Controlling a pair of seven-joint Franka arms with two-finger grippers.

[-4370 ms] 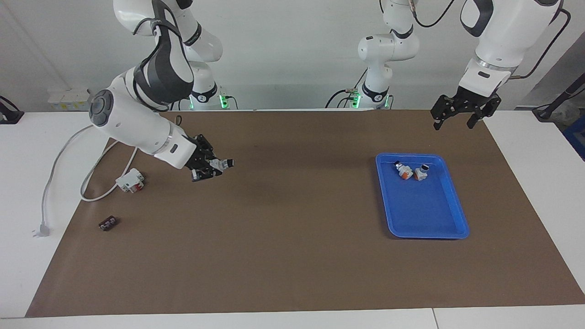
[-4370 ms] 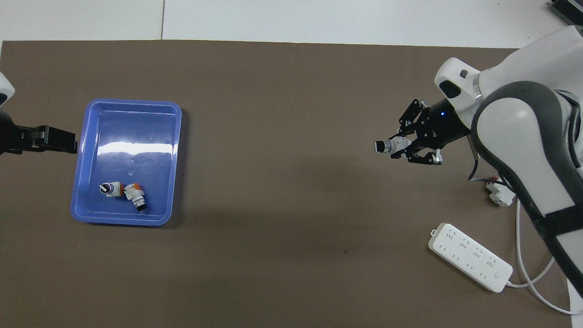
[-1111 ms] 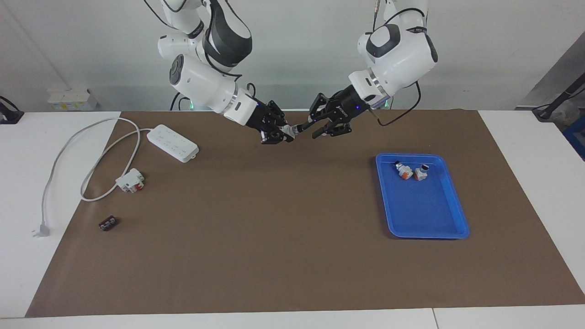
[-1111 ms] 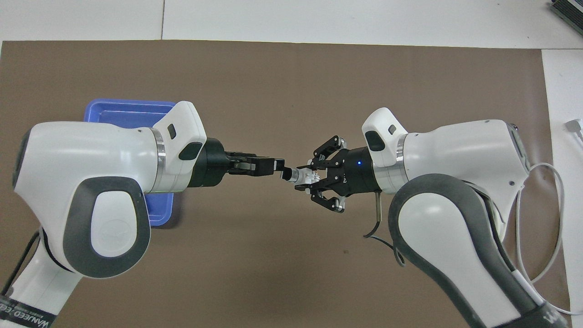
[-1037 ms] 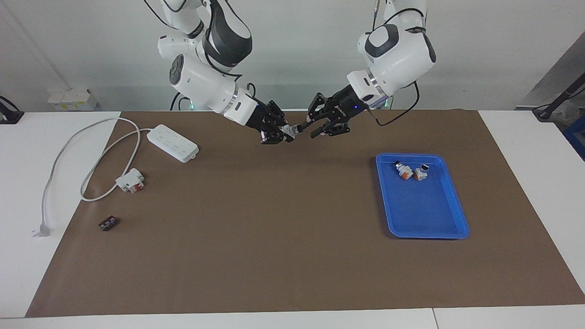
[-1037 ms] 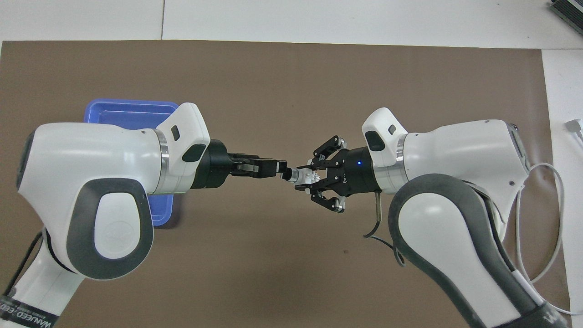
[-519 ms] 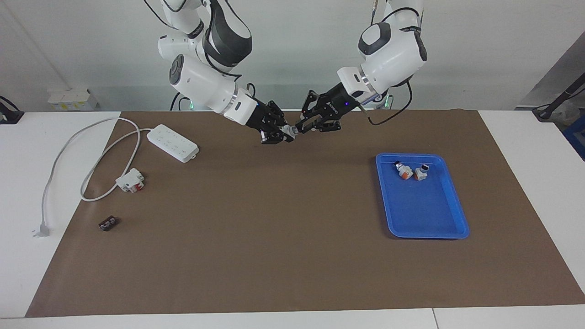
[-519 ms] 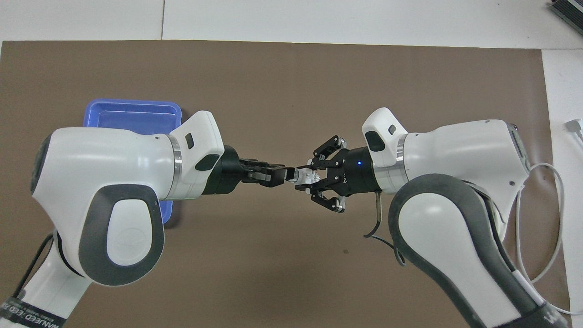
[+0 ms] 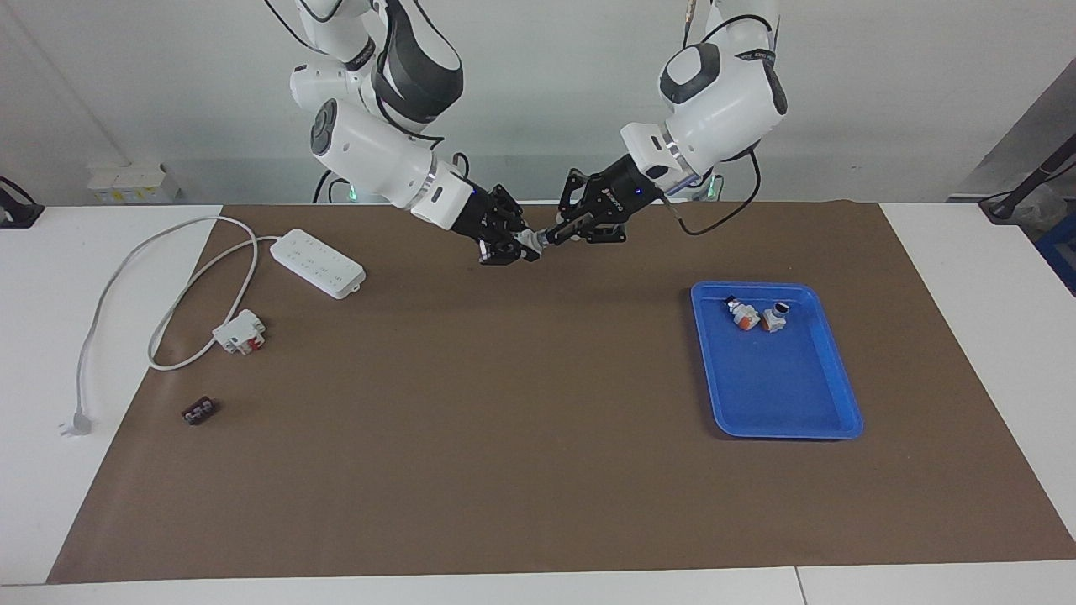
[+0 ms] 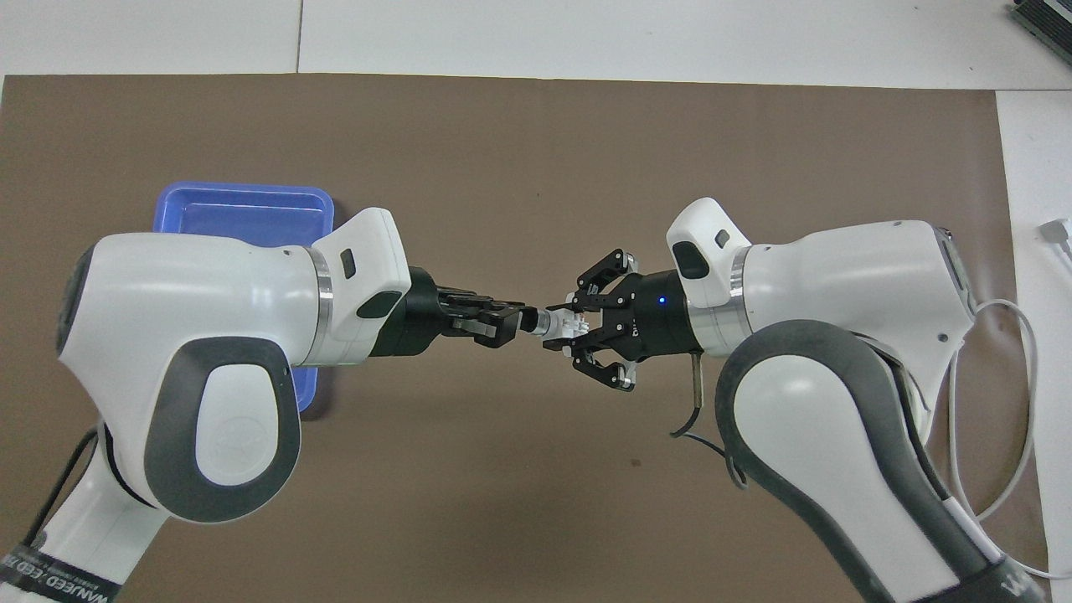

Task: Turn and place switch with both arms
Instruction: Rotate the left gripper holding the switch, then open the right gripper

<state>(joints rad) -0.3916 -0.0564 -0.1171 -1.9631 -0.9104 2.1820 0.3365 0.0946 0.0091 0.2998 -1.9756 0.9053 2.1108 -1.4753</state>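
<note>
The switch [image 9: 531, 242] hangs in the air between the two grippers, over the mat's middle near the robots' edge. My right gripper [image 9: 514, 244] is shut on its white blocky body. My left gripper [image 9: 553, 237] is closing at its black knob end. In the overhead view the switch [image 10: 546, 322] lies level, with the left gripper [image 10: 515, 321] and the right gripper [image 10: 569, 325] meeting it from either end. Two more switches [image 9: 743, 316] [image 9: 775, 316] lie in the blue tray [image 9: 782, 395].
A white power strip [image 9: 318, 263], a white-and-red block [image 9: 240, 331] and a small dark flat component [image 9: 199, 411] lie toward the right arm's end of the brown mat [image 9: 504, 437]. The strip's cable loops onto the white table there.
The left gripper has come up to the switch's knob end and is closing. The right gripper has kept the switch still.
</note>
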